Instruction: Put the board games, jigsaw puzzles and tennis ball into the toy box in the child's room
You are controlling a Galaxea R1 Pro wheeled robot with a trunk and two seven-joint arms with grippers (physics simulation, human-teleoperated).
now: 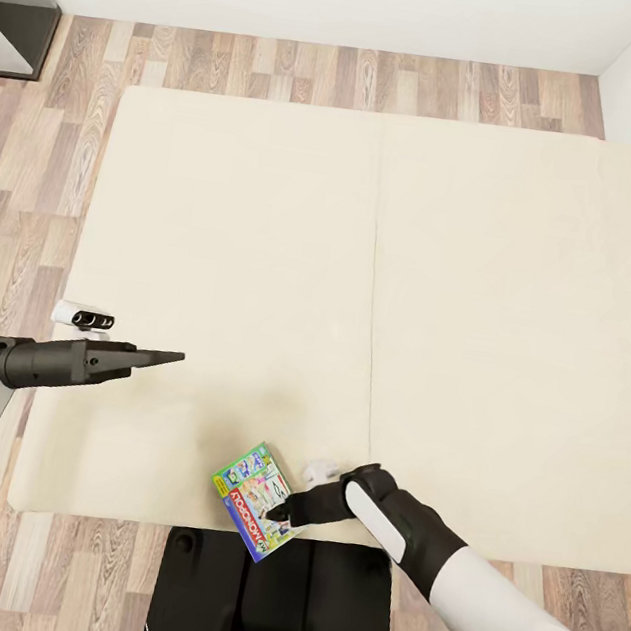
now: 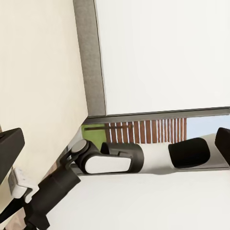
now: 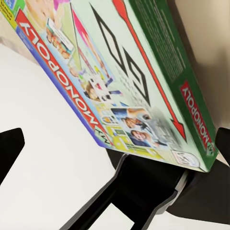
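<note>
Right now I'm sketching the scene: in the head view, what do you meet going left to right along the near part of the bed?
left gripper → Monopoly box → right gripper, at the box's right edge.

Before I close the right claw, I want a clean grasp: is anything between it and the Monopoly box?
Nothing visible. The right claw is already at the Monopoly box, which overhangs the near edge of the bed. No other thing lies near it on the mattress.
</note>
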